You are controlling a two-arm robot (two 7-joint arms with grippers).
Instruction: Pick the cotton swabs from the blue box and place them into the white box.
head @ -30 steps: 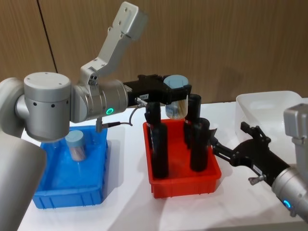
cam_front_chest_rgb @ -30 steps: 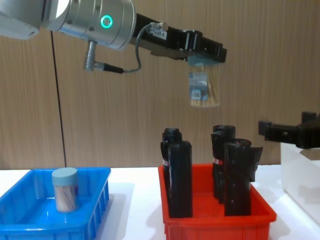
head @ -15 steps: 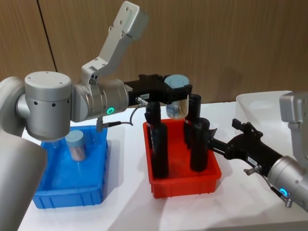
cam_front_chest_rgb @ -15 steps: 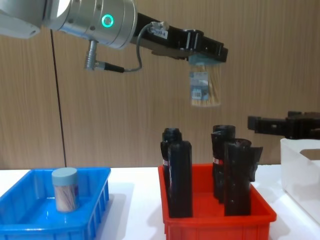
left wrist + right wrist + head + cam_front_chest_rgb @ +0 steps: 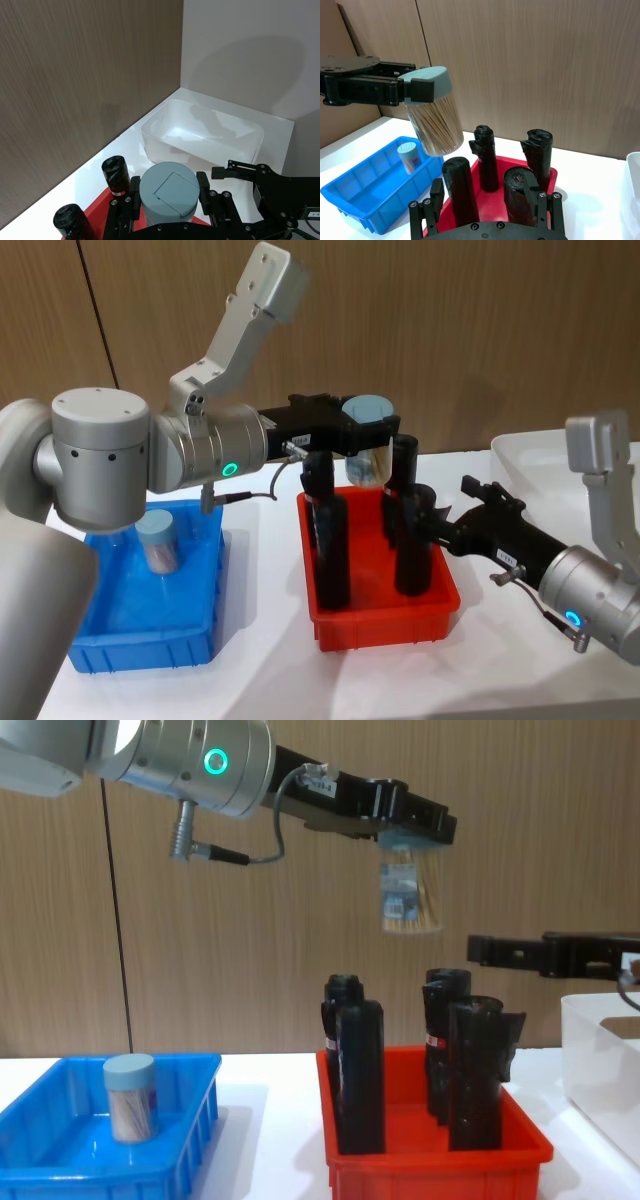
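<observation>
My left gripper (image 5: 365,426) is shut on the lid of one container of cotton swabs (image 5: 367,468), holding it in the air above the red bin. The same container (image 5: 408,900) hangs clear of the black bottles; its pale lid (image 5: 169,192) sits between the fingers. A second container of cotton swabs (image 5: 158,542) stands upright in the blue box (image 5: 140,645). My right gripper (image 5: 450,510) is open, just right of and below the held container (image 5: 434,122). The white box (image 5: 540,455) is at the far right.
A red bin (image 5: 385,625) in the middle holds several tall black bottles (image 5: 333,550), directly under the held container. The white box (image 5: 165,150) stands beyond the red bin near the wall. The wood panel wall runs close behind the table.
My right gripper has come up and to the left, from beside the white box towards the held container. The left arm and its container have stayed in place.
</observation>
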